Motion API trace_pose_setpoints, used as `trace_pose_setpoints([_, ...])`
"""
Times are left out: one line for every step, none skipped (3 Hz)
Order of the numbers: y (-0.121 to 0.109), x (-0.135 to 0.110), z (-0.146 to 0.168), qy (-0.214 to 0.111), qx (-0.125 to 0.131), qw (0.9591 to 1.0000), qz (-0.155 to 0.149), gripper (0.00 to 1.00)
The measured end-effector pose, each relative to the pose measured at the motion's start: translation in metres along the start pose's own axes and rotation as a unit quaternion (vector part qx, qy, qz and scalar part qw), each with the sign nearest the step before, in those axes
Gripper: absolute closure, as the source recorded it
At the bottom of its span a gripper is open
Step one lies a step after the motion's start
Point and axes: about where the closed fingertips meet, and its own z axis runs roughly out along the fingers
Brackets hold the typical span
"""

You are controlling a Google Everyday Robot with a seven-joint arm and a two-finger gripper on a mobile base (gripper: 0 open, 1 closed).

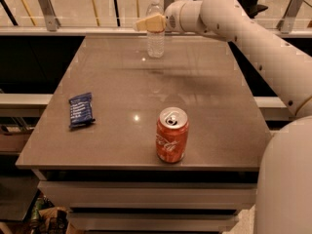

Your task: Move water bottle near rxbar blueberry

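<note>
With the gripper (147, 23) at the far water bottle (155, 45), whether clenched we cannot tell, we should grasp squarely before carrying it toward the near-left rxbar blueberry (81, 110).

The water bottle (155, 44) is clear plastic with a white cap. The gripper (144, 24), at the bottle's upper part, looks matt tan, and the arm (253, 38) to the bottle's right has a smooth white shell. The table (209, 106) under the bottle has a smooth, semi-glossy grey-brown top showing reflections; nearer the camera than the bottle stand a glossy red Coca-Cola can (172, 138) with a bare metal lid and the rxbar blueberry (81, 110) in dark blue, slightly crinkled wrapper film.
</note>
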Motion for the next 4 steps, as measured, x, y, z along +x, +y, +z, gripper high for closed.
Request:
trace_pose_setpoints([0.0019,0.0006,0.0017,0.000,-0.002,1.0000,0.000,0.17])
trace_pose_setpoints([0.0039,0.0013,0.0039,0.001,-0.004,1.0000,0.000,0.39])
trace_pose_setpoints([0.0059,0.0021,0.0060,0.001,-0.005,1.0000,0.001,0.64])
trace_pose_setpoints([0.0079,0.0028,0.0080,0.002,-0.007,1.0000,0.001,0.87])
